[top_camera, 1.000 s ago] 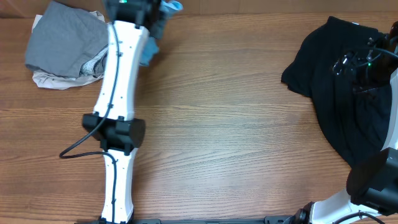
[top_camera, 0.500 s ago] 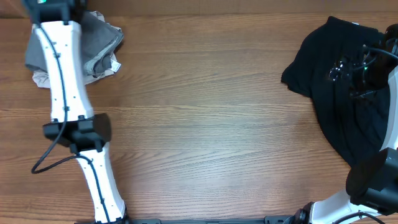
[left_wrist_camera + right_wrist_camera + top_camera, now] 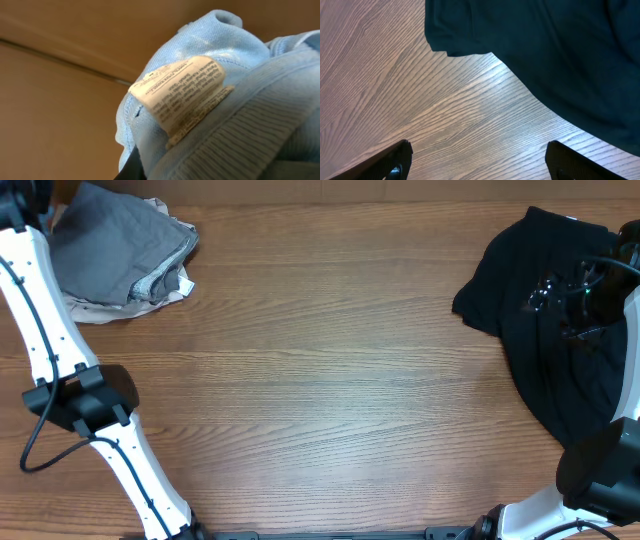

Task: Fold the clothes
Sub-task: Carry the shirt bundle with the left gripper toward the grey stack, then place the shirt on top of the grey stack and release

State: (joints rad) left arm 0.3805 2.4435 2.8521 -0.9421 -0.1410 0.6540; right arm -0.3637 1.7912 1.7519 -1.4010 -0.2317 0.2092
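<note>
A light blue garment with a white care label fills the left wrist view, pressed close to the camera. My left gripper is shut on it; only a dark sliver of a finger shows. In the overhead view the left arm reaches past the top-left corner, so its gripper and the blue garment are out of that frame. A black garment lies crumpled at the right. My right gripper hovers over it, open and empty, above bare wood beside the black cloth's edge.
A pile of grey clothes on a pale cloth sits at the back left, beside the left arm. The wooden table stretches between the two arms. A brown wall or box surface is behind the blue garment.
My left arm swung from the back middle to the far left corner, carrying the light blue garment out of the overhead view. The right arm stayed almost still.
</note>
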